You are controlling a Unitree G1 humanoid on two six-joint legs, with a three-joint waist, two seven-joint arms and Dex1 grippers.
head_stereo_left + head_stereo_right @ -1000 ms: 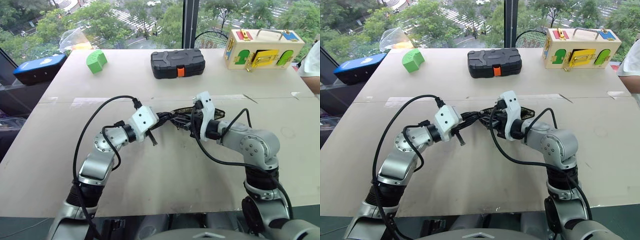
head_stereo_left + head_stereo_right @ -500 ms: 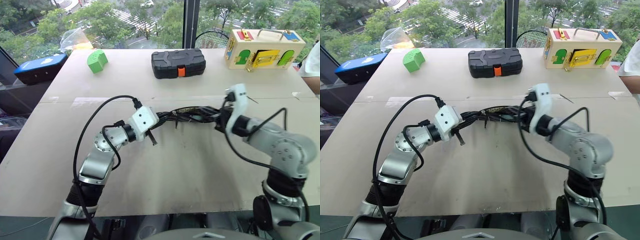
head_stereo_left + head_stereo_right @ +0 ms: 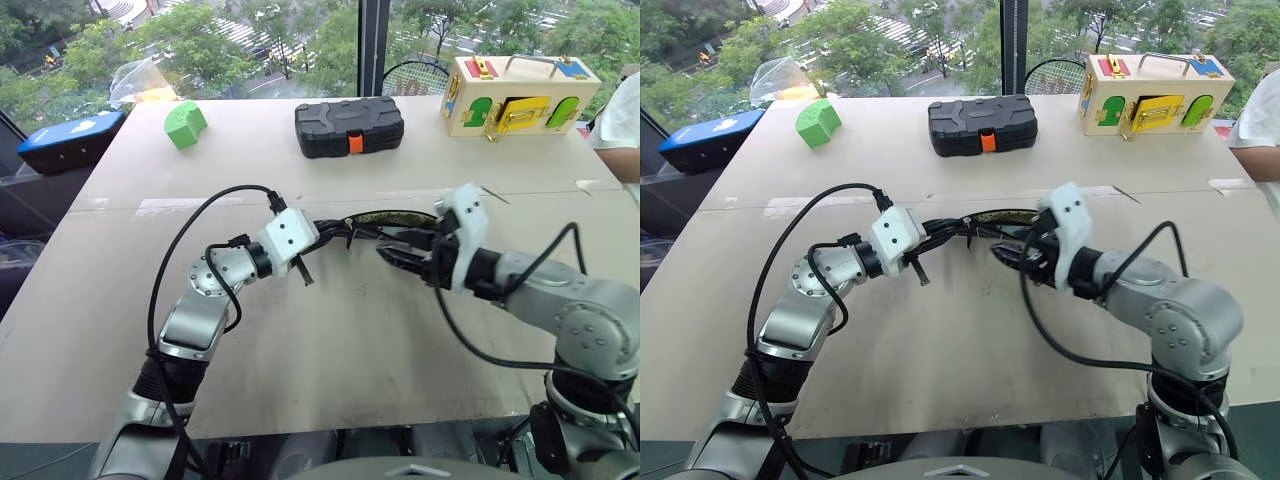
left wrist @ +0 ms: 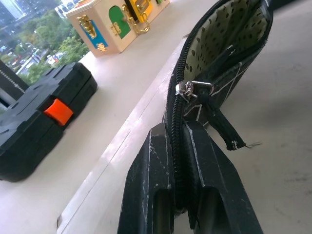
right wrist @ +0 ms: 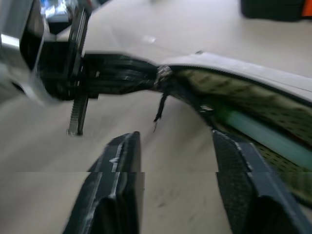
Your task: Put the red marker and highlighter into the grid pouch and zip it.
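The left claw [image 4: 176,180] was clamped on the zipper edge of the grid pouch [image 4: 229,73], holding that end above the table [image 3: 330,340] near the middle of the head view. The zipper pull [image 4: 187,90] sat just beyond the fingertips, and the pouch mouth gaped open past it (spotted pale lining showing). The right claw [image 5: 170,161] stood with its fingers spread apart, gripping nothing, just beside the open mouth at roughly 3 o'clock from the left claw. Inside the pouch lay the highlighter [image 5: 263,134], its pale blue-green body visible against the lining. Toward 12 o'clock on the table sat a black case with an orange latch [image 3: 349,126], a green block [image 3: 185,123] at 11 o'clock and a wooden latch box [image 3: 520,95] at 1 o'clock.
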